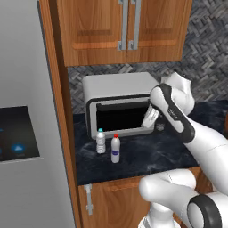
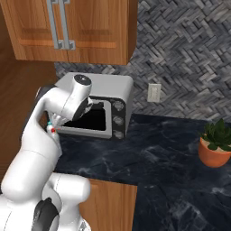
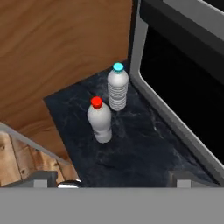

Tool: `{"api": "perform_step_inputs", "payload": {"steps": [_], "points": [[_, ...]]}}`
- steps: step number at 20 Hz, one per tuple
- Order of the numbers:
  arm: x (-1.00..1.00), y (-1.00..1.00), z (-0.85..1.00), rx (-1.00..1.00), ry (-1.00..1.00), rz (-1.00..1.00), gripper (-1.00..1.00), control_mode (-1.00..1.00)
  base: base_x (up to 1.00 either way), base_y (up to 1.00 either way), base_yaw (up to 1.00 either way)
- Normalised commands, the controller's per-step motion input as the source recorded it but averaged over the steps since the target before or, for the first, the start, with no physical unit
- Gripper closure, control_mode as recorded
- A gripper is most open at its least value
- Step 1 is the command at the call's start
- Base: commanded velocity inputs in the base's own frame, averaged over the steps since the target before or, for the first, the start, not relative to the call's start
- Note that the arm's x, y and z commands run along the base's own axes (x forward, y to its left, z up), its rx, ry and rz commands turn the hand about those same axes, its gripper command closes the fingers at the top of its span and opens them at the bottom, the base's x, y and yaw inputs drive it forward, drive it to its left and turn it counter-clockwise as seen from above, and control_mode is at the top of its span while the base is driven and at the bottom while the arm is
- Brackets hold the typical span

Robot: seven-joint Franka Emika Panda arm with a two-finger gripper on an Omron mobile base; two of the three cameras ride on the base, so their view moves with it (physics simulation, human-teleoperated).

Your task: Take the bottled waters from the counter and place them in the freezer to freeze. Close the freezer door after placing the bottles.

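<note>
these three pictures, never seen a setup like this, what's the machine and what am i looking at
It is a rendered kitchen with a white robot arm on a base that can drive. Two pictures come from cameras on that base, behind the arm to its left and right. The third comes from a camera on the hand, looking along the gripper, whose two finger tips stand wide apart at the bottom edge. The gripper is open and holds nothing.

On the black counter two small water bottles stand upright side by side in front of a microwave: a clear bottle with a pale cap and a whitish bottle with a red cap. The right camera also shows a potted plant. The grey panel with the dark display at the left is a fridge door.
</note>
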Motion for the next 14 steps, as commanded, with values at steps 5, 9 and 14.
{"api": "perform_step_inputs", "payload": {"steps": [5,9,14], "points": [[0.00,0.10,-0.20,0.03,-0.01,0.46,-1.00,-1.00,0.00,0.00,0.00],[0.00,0.02,-0.16,0.08,0.00,0.44,-1.00,-1.00,0.00,0.00,0.00],[0.00,0.31,-0.35,0.00,-0.18,0.46,-1.00,-1.00,0.00,0.00,0.00]]}}
